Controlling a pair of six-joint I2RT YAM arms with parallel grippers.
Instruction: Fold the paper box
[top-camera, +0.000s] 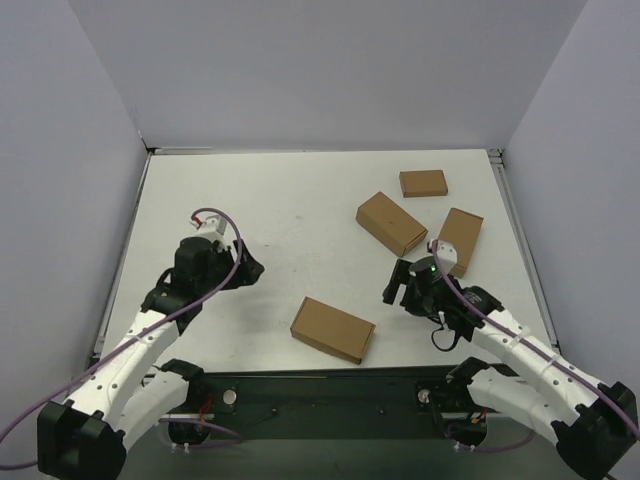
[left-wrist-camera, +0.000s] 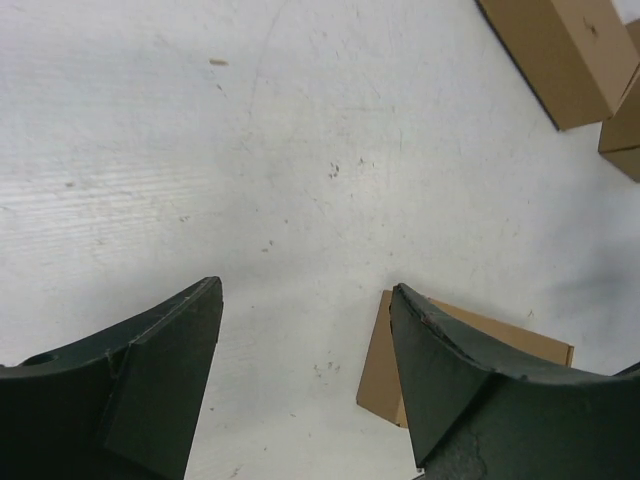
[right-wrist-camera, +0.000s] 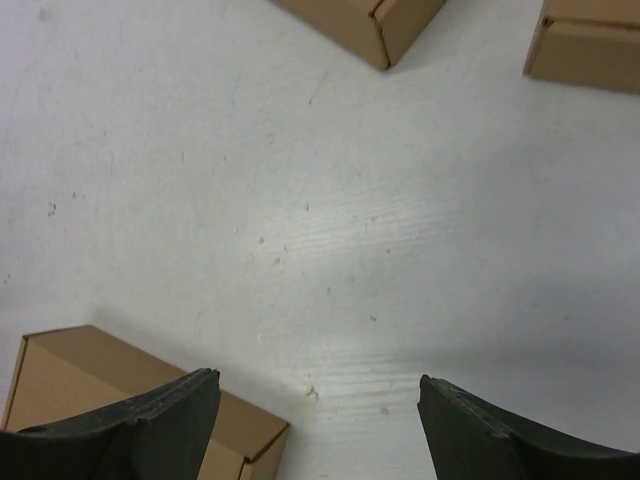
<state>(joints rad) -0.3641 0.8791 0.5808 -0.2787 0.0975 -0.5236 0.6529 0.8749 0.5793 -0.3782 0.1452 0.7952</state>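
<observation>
The paper box (top-camera: 333, 329) lies folded as a flat rectangular brown box near the table's front edge, between the two arms. It shows in the left wrist view (left-wrist-camera: 380, 365), partly behind my right finger, and at the lower left of the right wrist view (right-wrist-camera: 90, 370). My left gripper (top-camera: 255, 268) is open and empty, to the left of the box and a little farther back, apart from it (left-wrist-camera: 305, 290). My right gripper (top-camera: 393, 285) is open and empty, just right of and behind the box, above bare table (right-wrist-camera: 315, 378).
Three ready-made brown boxes sit at the back right: a long one (top-camera: 391, 223), a small one (top-camera: 423, 183) and one (top-camera: 460, 240) beside my right arm. Grey walls enclose the white table (top-camera: 280, 200) on three sides.
</observation>
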